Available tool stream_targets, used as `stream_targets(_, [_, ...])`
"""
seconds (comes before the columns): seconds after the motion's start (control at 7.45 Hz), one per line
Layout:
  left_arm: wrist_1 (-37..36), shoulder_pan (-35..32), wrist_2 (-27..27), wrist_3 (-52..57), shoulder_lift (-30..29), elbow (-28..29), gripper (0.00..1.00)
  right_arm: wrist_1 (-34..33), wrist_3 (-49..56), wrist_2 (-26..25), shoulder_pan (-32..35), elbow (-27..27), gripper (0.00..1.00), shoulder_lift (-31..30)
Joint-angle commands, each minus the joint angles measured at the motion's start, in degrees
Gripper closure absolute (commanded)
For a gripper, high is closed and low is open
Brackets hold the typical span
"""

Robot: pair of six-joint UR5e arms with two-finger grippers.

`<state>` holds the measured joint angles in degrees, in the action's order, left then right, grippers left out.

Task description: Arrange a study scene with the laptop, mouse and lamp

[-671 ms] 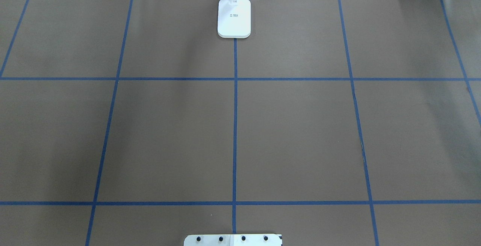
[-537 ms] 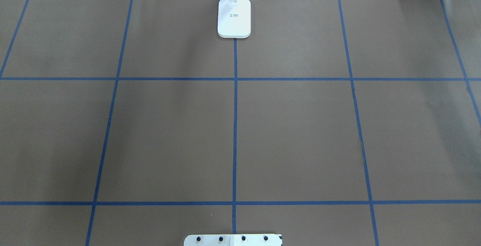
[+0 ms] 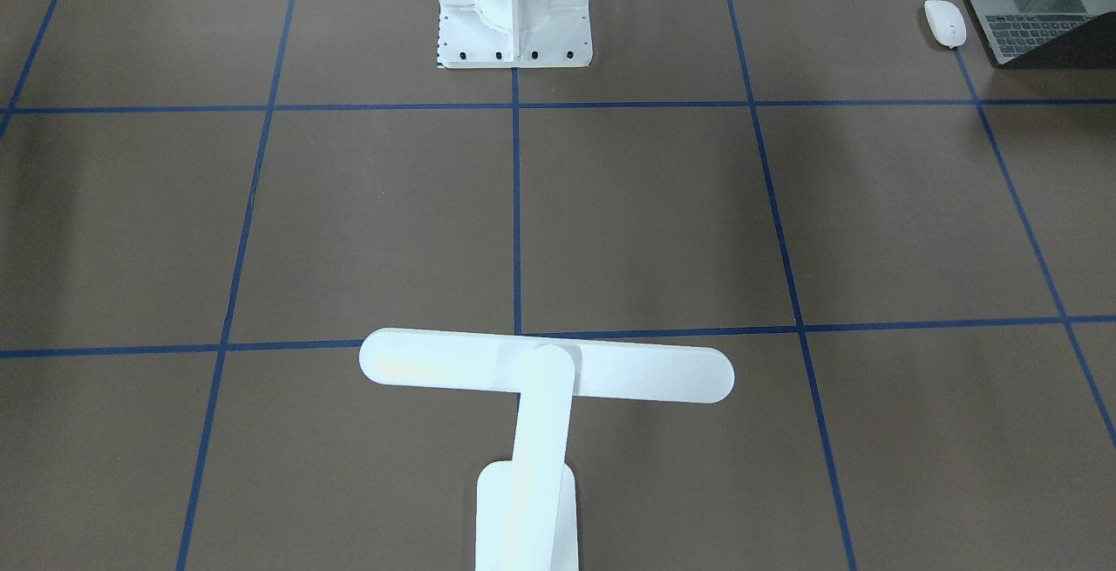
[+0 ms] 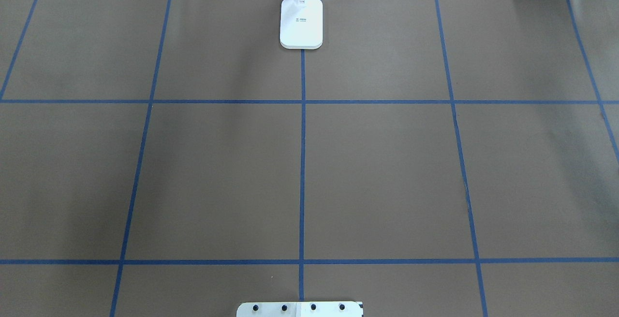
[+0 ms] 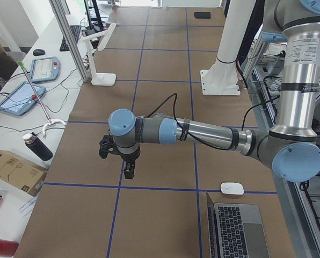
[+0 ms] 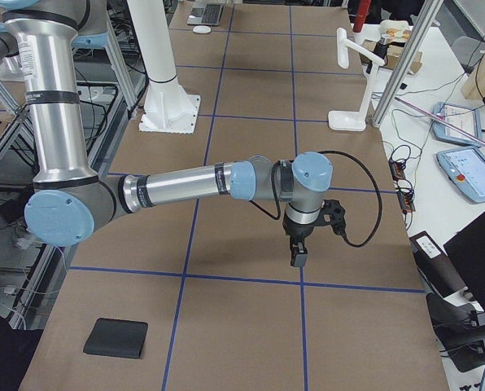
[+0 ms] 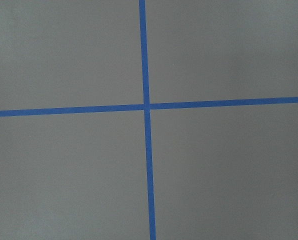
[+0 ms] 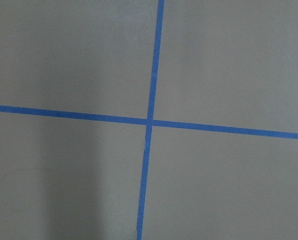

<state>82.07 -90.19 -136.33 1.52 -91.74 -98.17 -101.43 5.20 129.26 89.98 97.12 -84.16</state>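
In the exterior left view the left arm (image 5: 203,130) reaches out level over the worktop (image 5: 154,226). Its wrist is turned down and the jaws hang above the brown surface, near a blue tape line (image 5: 85,185). If they are spread or pressed together, I cannot tell. The mouse (image 5: 232,188), white and oval, lies just beside the back edge of the open grey laptop (image 5: 238,234), at the near end on the robot's side.

In the exterior right view the right arm (image 6: 185,183) has the same pose, level with the wrist down. The state of its jaws I cannot tell either. A black mouse pad (image 6: 116,337) lies at the near end.

In the front-facing view the lamp (image 3: 545,366) is white and T-shaped. Its long bar head with rounded ends sits on a flat arm. It stands at the middle of the edge opposite the white pedestal (image 3: 514,9).

In the overhead view the lamp's base carries small print, too small to read.

Both wrist views show only a crossing of blue tape lines.
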Motion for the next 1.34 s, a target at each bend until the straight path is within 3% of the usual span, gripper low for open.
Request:
stream_targets(0.0, [-0.06, -0.25, -0.16, -0.20, 0.42, -0.18, 0.00, -0.08, -0.10, 0.02, -0.07, 1.06, 0.00, 0.14])
stream_targets(0.4, [-0.24, -0.51, 0.98, -2.03, 0.95, 2.72, 0.00, -0.08, -0.10, 0.02, -0.07, 0.62, 0.00, -0.39])
stream_targets(1.21, [-0.59, -17.89, 1.06, -3.10, 12.90, 0.62, 0.00, -0.08, -0.01, 0.72, 0.10, 0.88, 0.00, -1.27])
